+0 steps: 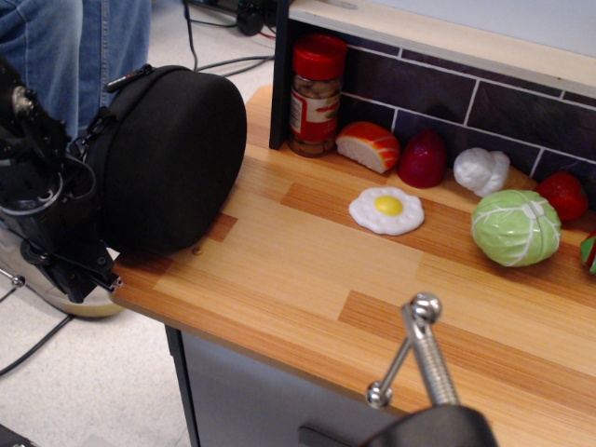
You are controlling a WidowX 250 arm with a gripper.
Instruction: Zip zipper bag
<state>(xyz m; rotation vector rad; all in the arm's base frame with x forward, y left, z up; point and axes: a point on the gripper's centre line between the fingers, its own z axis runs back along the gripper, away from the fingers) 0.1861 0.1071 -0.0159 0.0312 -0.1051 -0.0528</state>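
Note:
The zipper bag [168,158] is a large black rounded case standing on its edge at the left end of the wooden counter [307,270]. Its flat face points toward the camera and its zipper edge faces left. My gripper [86,268] hangs off the counter's left end, against the bag's lower left edge. Its black body covers that edge. I cannot see its fingers well enough to tell whether they hold anything. The green pull tag and the strap are hidden.
A red-lidded jar [315,93], a bread slice [368,145], a red toy [423,158], a white toy [481,170], a fried egg [386,209], a cabbage [516,226] and a tomato [563,194] sit to the right. A metal handle [419,358] stands in front. A person's legs [93,37] are behind the bag.

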